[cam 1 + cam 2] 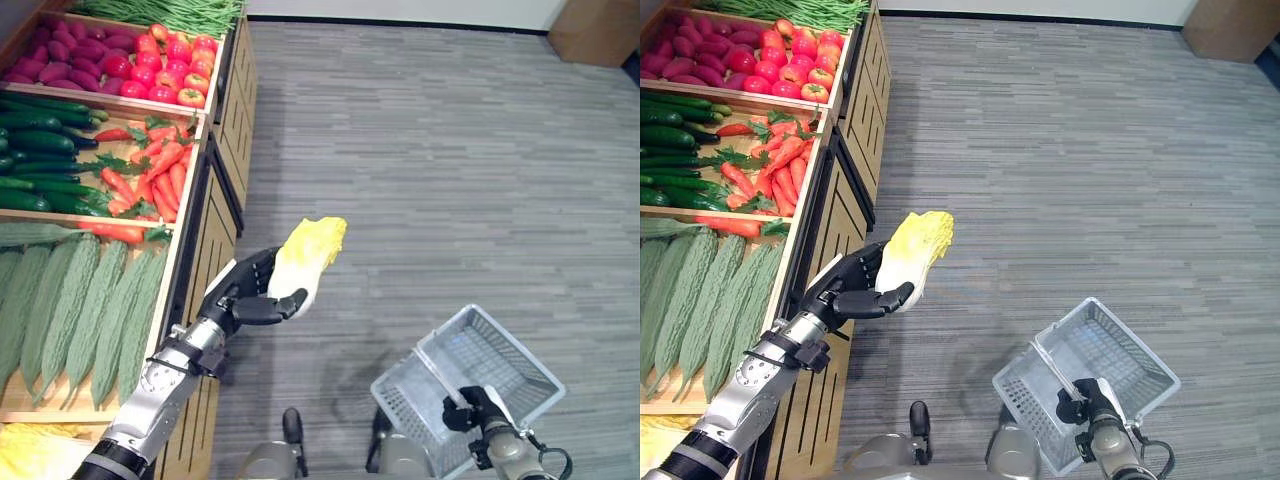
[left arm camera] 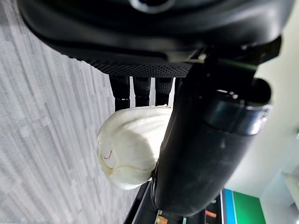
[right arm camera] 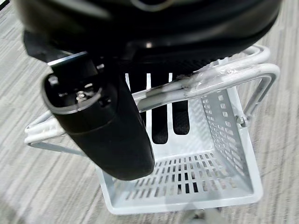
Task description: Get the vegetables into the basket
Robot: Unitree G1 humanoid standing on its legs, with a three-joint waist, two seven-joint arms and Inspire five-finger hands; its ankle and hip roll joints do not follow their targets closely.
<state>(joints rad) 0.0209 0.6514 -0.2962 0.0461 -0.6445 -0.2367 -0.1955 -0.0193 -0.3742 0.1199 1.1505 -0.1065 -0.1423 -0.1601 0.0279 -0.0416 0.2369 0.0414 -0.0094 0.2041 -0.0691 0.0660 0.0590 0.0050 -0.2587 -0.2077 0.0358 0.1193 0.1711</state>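
The wooden produce stand [image 1: 205,215] runs along the left edge of the scene over grey wood-grain plank flooring [image 1: 430,150]; its slatted compartments are separated by wooden dividers. From the near compartment to the far one they contain: ridged, pale green bitter gourds [image 1: 75,310] laid lengthwise; smooth dark green cucumbers [image 1: 35,160] beside orange carrots [image 1: 150,170] with leafy tops; and glossy red-and-yellow apples [image 1: 165,70] next to small dark red vegetables [image 1: 60,50]. Green beans [image 1: 170,12] lie along the far edge. A cardboard box [image 1: 598,30] stands at the far right corner of the floor. The basket [image 1: 490,350] is a white perforated plastic shopping basket, rectangular, with a wire handle [image 3: 219,77]; it hangs tilted above the floor at lower right. The right hand [image 1: 468,410] has its fingers curled around this handle, carrying the basket. The left hand [image 1: 245,295] is raised beside the stand's front edge, above the floor, with fingers and thumb wrapped around the lower end of a napa cabbage [image 1: 305,255]. The cabbage is elongated, with a smooth white base and crinkled pale yellow leaf tips. Its long axis is tilted, the leafy end pointing up and away from the stand, the white base seated in the palm. The cabbage is well apart from the basket.
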